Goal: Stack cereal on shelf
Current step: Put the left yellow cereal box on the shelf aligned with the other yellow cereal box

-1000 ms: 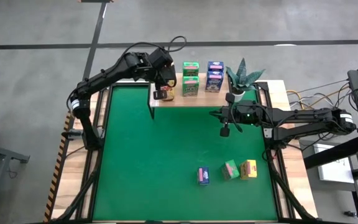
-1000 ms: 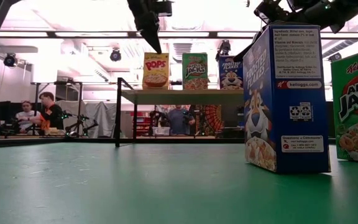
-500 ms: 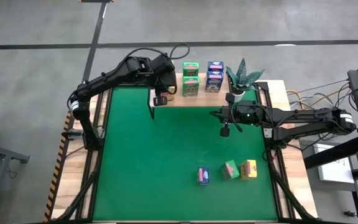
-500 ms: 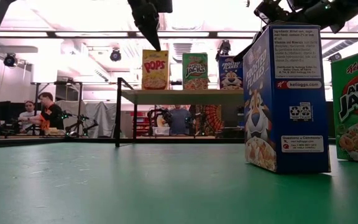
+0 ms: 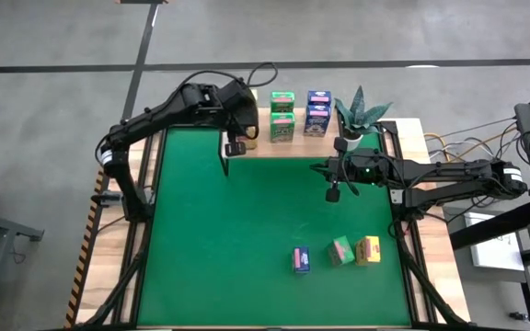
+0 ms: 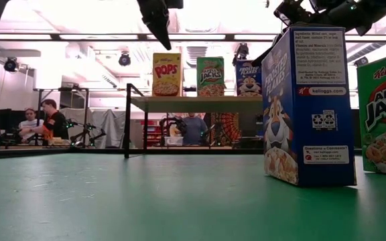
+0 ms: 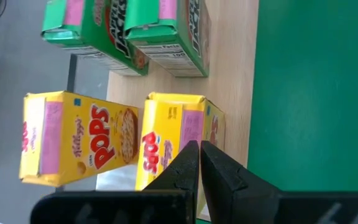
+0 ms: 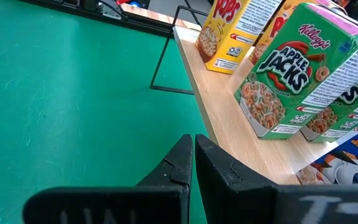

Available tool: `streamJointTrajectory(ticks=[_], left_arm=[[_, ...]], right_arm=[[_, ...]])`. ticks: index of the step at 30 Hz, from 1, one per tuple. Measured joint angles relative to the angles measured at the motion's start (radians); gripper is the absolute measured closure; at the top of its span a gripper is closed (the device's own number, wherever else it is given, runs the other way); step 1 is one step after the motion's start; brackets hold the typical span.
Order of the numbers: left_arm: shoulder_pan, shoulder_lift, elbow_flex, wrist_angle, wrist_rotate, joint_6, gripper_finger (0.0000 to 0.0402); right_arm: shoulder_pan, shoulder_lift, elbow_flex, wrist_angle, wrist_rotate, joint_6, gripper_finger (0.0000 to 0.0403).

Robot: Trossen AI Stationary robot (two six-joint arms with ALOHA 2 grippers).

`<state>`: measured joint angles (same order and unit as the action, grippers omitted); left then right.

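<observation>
The shelf (image 5: 311, 147) stands at the table's far edge, its pale top (image 7: 235, 74) bearing cereal boxes on their bases: two yellow (image 7: 73, 140) (image 7: 179, 127), two green (image 5: 282, 118) and blue ones (image 5: 317, 112). My left gripper (image 7: 199, 152) is shut with nothing in it. It hangs pointing down above the shelf's left end (image 5: 235, 147), just clear of the yellow boxes. My right gripper (image 5: 333, 195) is also shut, waiting over the mat near the shelf's front edge. Three more boxes stand on the mat: blue (image 5: 301, 259), green (image 5: 341, 250), yellow (image 5: 368, 249).
A potted spiky green plant (image 5: 362, 115) stands just right of the shelf. In the low view the near blue box (image 6: 307, 107) and green box (image 6: 384, 114) fill the right side. People sit and stand in the room beyond (image 6: 49, 120).
My left gripper, still shut, has drawn a little away from the yellow boxes toward the table's near edge, rising slightly. The front yellow box has shifted slightly; the other boxes on the shelf stay where they stood.
</observation>
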<state>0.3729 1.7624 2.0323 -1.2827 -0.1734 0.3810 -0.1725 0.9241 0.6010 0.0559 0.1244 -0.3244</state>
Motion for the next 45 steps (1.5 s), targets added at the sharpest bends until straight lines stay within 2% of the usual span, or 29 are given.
streamJointTrajectory(ticks=[6,12,15,19,24,28,34,45], left_arm=[[-0.019,-0.018,0.000,0.000,0.000,-0.028,0.0401],[-0.119,-0.026,-0.008,0.001,0.002,-0.069,0.0401],[-0.175,-0.027,-0.067,0.029,-0.018,-0.077,0.0401],[-0.214,-0.031,-0.198,0.105,-0.126,-0.113,0.0401],[-0.212,-0.031,-0.369,0.225,-0.229,-0.124,0.0401],[-0.204,-0.031,-0.435,0.276,-0.321,-0.129,0.0401],[-0.182,-0.031,-0.444,0.316,-0.384,-0.129,0.0401],[-0.121,-0.024,-0.444,0.334,-0.393,-0.107,0.0401]], right_arm=[[0.000,0.000,0.000,0.000,0.000,0.000,0.0394],[0.000,0.000,-0.001,0.000,0.000,0.000,0.0394],[0.000,0.000,-0.007,-0.001,0.000,0.001,0.0394],[0.000,0.000,-0.012,0.000,0.000,0.001,0.0394],[0.000,0.000,-0.012,0.000,0.000,0.003,0.0394],[0.000,0.000,-0.012,0.000,0.000,0.003,0.0394],[0.000,0.000,-0.012,0.000,0.007,0.002,0.0394],[0.000,0.000,-0.012,0.000,0.007,0.002,0.0394]])
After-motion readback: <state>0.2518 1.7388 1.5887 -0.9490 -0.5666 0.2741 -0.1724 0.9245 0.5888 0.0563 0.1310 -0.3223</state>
